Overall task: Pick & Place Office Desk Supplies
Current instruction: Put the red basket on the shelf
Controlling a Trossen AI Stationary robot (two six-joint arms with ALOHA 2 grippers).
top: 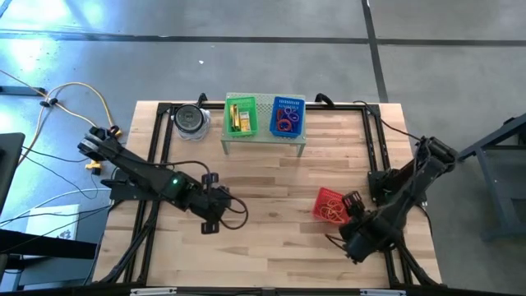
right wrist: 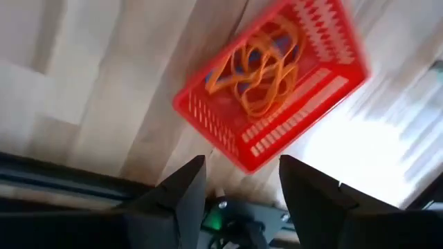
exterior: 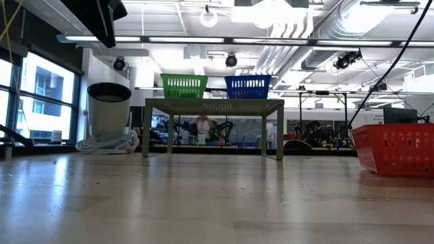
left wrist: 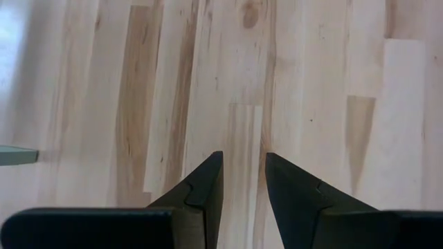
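A red basket on the table's right half holds orange-tan band loops. My right gripper hangs open just near-right of it, nothing between its fingers. On a pale green stand at the far edge sit a green basket with yellow oblong pieces and a blue basket with red and purple bands. My left gripper is open by a narrow gap above bare wood, left of the table's middle.
A whitish bin with a dark top stands left of the stand. Black frame rails run along the table's sides. Bare wood lies between the two grippers. The low view shows the stand and the red basket.
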